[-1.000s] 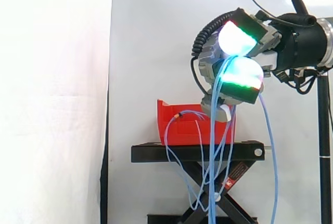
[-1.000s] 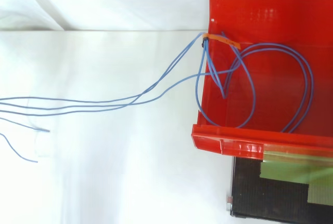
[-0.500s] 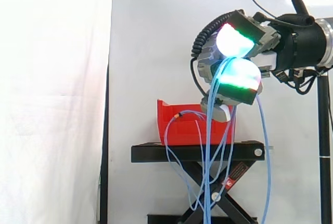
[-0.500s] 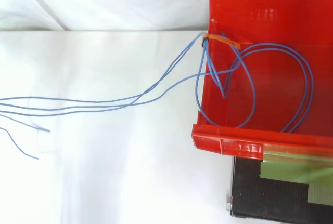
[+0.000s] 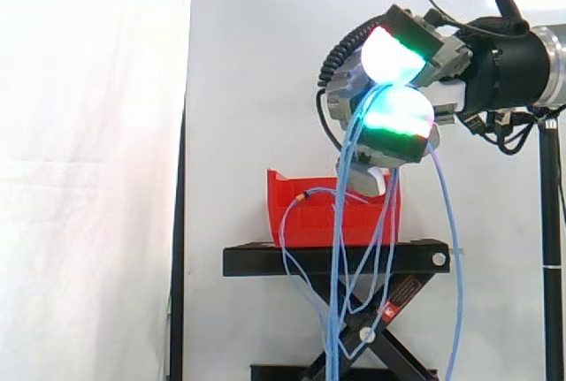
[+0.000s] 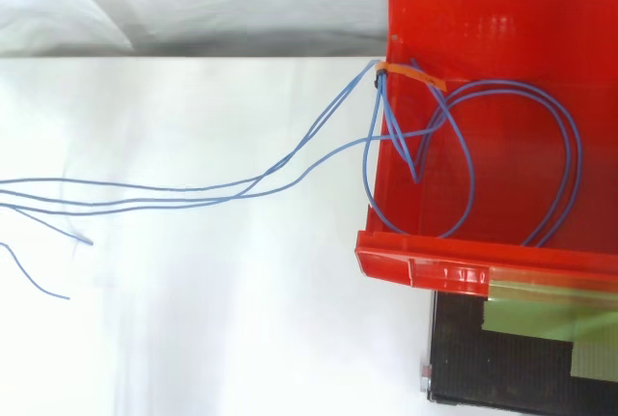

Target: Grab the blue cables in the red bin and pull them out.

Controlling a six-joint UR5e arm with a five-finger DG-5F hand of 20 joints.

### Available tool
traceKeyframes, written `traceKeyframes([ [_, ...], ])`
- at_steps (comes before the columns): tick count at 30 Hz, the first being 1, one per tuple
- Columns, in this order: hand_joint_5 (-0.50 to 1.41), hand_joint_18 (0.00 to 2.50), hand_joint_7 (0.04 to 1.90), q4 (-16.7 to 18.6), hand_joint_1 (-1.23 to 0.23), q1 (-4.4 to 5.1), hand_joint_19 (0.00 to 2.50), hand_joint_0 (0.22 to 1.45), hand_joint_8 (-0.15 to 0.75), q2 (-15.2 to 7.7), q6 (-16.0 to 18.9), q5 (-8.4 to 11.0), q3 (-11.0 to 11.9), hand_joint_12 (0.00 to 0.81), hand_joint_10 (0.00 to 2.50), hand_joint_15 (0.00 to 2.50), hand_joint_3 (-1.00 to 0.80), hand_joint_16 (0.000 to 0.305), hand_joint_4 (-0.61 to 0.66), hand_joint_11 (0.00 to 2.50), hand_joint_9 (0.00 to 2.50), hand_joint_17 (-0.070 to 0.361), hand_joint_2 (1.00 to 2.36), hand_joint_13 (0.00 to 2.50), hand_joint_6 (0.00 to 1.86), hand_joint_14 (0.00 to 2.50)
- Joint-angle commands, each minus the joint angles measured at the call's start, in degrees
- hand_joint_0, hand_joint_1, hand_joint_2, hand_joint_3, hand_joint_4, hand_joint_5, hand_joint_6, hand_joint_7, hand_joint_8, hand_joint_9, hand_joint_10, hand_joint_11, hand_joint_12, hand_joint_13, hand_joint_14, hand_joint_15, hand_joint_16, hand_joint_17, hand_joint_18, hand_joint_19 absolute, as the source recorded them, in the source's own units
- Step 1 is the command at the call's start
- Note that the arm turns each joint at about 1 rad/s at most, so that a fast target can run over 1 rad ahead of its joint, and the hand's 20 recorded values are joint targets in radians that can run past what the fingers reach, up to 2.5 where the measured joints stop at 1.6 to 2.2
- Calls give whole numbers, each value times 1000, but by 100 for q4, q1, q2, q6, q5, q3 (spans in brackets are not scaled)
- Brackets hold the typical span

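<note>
Up the hand (image 5: 352, 100) has edged, its curled glowing pads (image 5: 393, 54) pinching thin blue cables (image 5: 335, 310) that hang near-vertical before the red plastic bin (image 5: 305, 222) on a black scissor stand (image 5: 265, 260). From above, loops (image 6: 379, 112) still lie in the bin (image 6: 483, 11), strands trailing leftward over its wall.

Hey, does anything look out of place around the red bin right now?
Yes. The thin blue cables are half out: loops lie in the red plastic bin, bound by an orange tie at its wall, while strands spill over, dangling past the black stand from the hand pinching them.
</note>
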Motion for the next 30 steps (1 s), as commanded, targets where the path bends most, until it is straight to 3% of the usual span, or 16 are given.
traceKeyframes([
  [1,720,723,756,0,-1009,-3,1100,881,249,0,-4,-7,30,314,1130,1491,-789,39,192,1612,1015,88,1011,1218,564,556],
  [2,675,726,709,0,-1017,-3,1099,889,248,0,-4,-7,30,314,1144,1499,-782,39,197,1595,1005,89,1011,1214,661,554],
  [8,632,721,670,9,-1033,-3,1105,915,247,0,-4,-16,30,305,1172,1503,-738,39,174,1580,985,89,1013,1205,776,540],
  [30,464,720,556,9,-1059,-47,1109,947,255,0,49,-69,30,311,1222,1486,-713,41,179,1545,883,92,1014,1176,940,532],
])
